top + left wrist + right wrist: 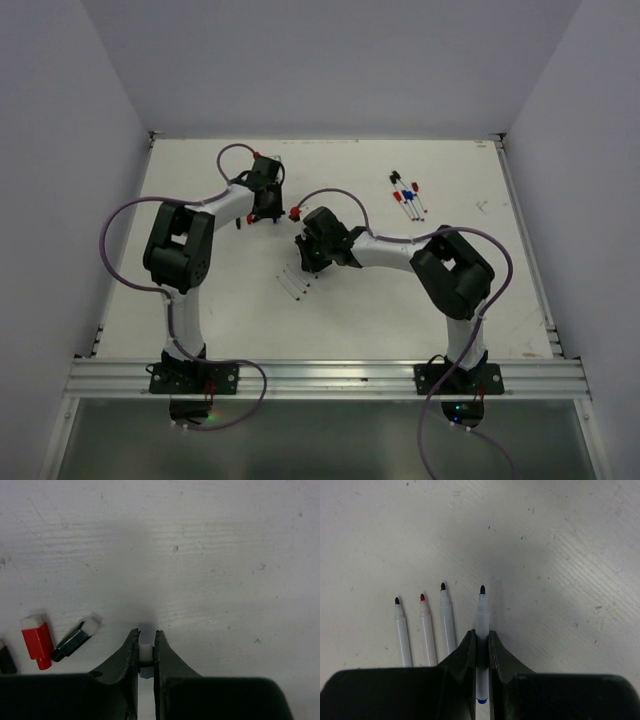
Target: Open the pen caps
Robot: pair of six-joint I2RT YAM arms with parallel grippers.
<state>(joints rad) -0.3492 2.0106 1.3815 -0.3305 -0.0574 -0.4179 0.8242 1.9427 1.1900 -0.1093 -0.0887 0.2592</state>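
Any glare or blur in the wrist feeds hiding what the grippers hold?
Left wrist: no glare, soft shadow ahead of the left gripper; its cap looks blurry. Right wrist: even light, pen sharp in the right gripper. Top external: pens small but visible, held items hard to make out.

Robot lab enclosure, plain white walls (330, 60), aluminium base rail (320, 378)

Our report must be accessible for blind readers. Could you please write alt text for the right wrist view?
Black fingers clamp an uncapped blue-tipped pen, its tip pointing away from the camera. To its left, three more uncapped pens, tipped black, red and black, lie side by side on the white table.
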